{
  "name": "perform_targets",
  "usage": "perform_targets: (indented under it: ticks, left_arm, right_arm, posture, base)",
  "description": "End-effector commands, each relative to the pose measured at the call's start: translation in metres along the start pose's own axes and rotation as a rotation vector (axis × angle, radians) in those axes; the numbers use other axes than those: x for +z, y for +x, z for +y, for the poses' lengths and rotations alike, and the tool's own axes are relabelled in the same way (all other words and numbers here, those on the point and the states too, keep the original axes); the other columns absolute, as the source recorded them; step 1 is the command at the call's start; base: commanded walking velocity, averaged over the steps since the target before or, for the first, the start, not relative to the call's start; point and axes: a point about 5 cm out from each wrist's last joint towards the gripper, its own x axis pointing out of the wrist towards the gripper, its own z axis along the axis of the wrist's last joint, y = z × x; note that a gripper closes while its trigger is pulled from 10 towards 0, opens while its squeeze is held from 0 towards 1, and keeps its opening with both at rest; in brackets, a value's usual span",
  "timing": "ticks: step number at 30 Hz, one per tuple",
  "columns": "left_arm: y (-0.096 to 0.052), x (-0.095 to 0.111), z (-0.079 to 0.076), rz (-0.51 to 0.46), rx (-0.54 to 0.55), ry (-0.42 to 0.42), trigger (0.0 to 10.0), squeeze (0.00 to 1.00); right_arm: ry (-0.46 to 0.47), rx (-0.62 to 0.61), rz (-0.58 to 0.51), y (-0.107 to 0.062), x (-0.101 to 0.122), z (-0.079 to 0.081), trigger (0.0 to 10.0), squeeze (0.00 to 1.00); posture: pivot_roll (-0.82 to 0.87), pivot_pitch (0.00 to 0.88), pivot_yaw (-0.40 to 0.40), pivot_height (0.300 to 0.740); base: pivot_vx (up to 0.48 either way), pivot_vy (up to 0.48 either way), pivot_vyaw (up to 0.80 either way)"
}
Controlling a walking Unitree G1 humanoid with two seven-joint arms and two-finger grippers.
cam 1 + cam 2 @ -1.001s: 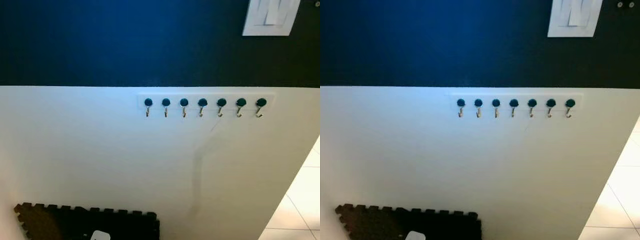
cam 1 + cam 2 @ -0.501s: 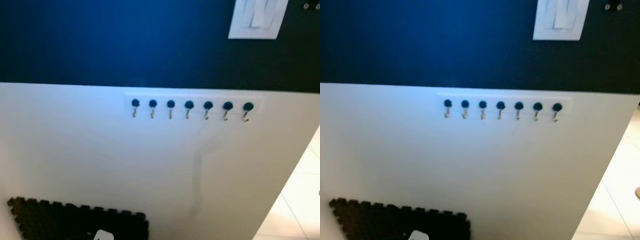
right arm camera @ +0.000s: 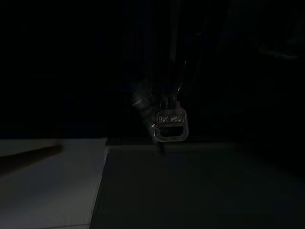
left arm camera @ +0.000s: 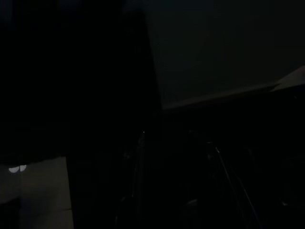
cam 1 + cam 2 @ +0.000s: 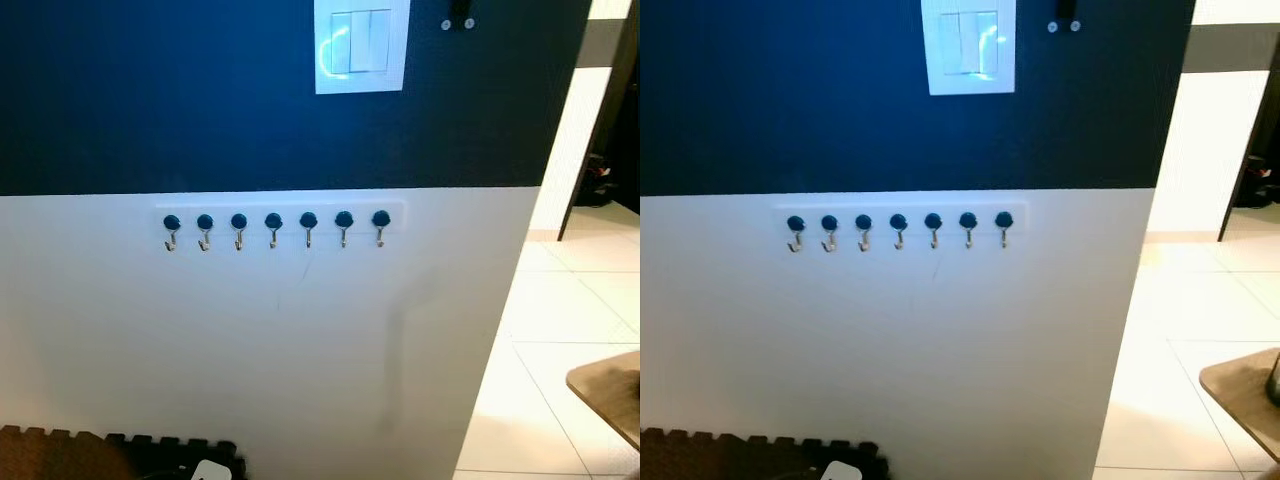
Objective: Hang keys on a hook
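Head views are showing a wall that is dark blue above and white below, with a white hook rail (image 5: 280,220) running across the top of the white part. Seven small metal hooks, each under a dark round knob, are hanging in a row along it, from the leftmost hook (image 5: 171,241) to the rightmost hook (image 5: 380,238), and every one is hanging bare. A white light switch (image 5: 361,44) is sitting on the blue part, above and a little right of the rail's middle, with a small dark fitting (image 5: 458,22) farther right of it. At the near left, a dark foam mat (image 5: 760,452) with a toothed edge is lying against the foot of the wall. To the right the wall is ending at a corner, and pale floor tiles (image 5: 560,310) are stretching away toward a far doorway. The corner of a wooden table (image 5: 610,392) is poking in at the near right.

The right wrist view is very dark, but a silver key (image 3: 170,125) is dangling there in front of the camera, well away from the hooks; I cannot tell how the right gripper's fingers are standing or whether they are pinching it. The left wrist view is nearly black, and I cannot tell the left gripper's state either.
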Motion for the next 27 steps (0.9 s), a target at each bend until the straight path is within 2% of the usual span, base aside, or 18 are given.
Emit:
perform_targets:
  ticks: [1,12,18,27]
  left_arm:
    - [-0.0035,-0.0064,0.0062,0.021,0.019,-0.013,10.0,0.00]
    - [-0.0040,-0.0074,0.0063,0.021,0.017,-0.028,10.0,0.00]
    - [-0.0035,-0.0067,0.0056,0.018,0.016,-0.035,10.0,0.00]
    - [-0.0030,-0.0060,0.0048,0.018,0.012,-0.033,10.0,0.00]
  right_arm:
    - [0.007,0.008,0.002,0.0007,-0.0007,0.0041,10.0,0.00]
    - [0.009,0.002,0.000,0.0003,-0.0011,0.0032,10.0,0.00]
    - [0.008,-0.002,0.001,-0.0001,-0.0014,0.0018,10.0,0.00]
    - [0.004,-0.002,0.000,-0.0002,-0.0012,0.0011,10.0,0.00]
  posture:
    - [0.04,0.022,0.042,0.740]
    - [0.04,0.018,0.045,0.740]
    - [0.04,0.011,0.043,0.740]
    - [0.04,0.008,0.044,0.740]
  base:
    - [0.000,0.000,0.00]
    - [0.000,0.000,0.00]
    - [-0.301,0.000,0.00]
    - [-0.461,0.000,0.00]
